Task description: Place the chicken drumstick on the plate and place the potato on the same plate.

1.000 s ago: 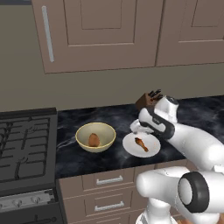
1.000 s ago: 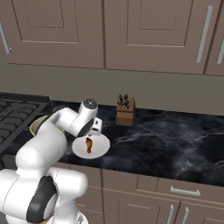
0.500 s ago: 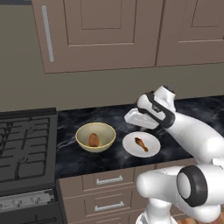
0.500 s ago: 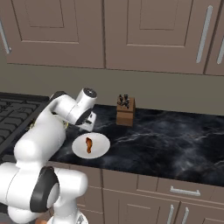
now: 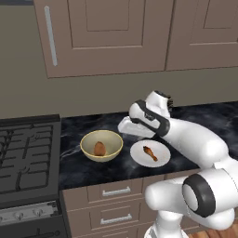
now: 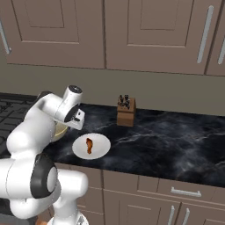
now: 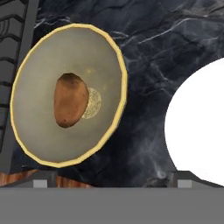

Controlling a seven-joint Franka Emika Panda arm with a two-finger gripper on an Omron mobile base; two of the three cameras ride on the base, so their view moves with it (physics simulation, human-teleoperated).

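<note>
The chicken drumstick [image 5: 149,153] [image 6: 89,145] lies on the white plate [image 5: 160,158] [image 6: 101,149] [image 7: 197,127] on the dark counter. The brown potato [image 5: 99,148] [image 7: 70,99] rests inside the pale-yellow bowl [image 5: 111,139] [image 7: 111,57], left of the plate. My gripper [image 5: 126,130] [image 6: 75,124] [image 7: 113,179] hovers between bowl and plate, above the bowl's right rim. It is open, and nothing sits between its widely spread fingertips. In the right base view my arm hides most of the bowl.
A gas stove [image 5: 23,153] [image 7: 13,43] borders the bowl on the left. A wooden knife block [image 6: 126,112] stands at the back of the counter by the wall. Drawers [image 5: 111,193] run below the counter edge, and wall cabinets [image 5: 107,32] hang overhead.
My hand rose from just above the plate and swung left toward the bowl. The drumstick stayed on the plate. The jaws stayed open.
</note>
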